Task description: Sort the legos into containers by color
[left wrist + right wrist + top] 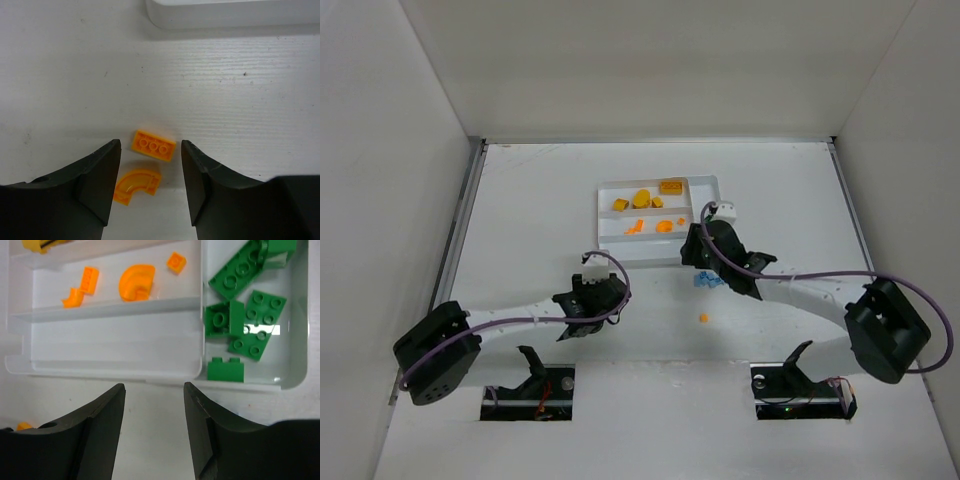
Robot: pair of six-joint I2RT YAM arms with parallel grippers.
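Left gripper [151, 148] jaws apart, empty, straddling the orange studded plate [153, 145] lying flat on the table [75, 75], short of the tray [230, 17]. Curved orange piece [136, 186] just beside it, close to one finger. I'd square the wrist to the skewed plate, drop straight, pinch it alone. Right gripper [154, 390] also apart, empty, hovering at the tray's near wall by the green bricks [245, 315]; likely no clash.
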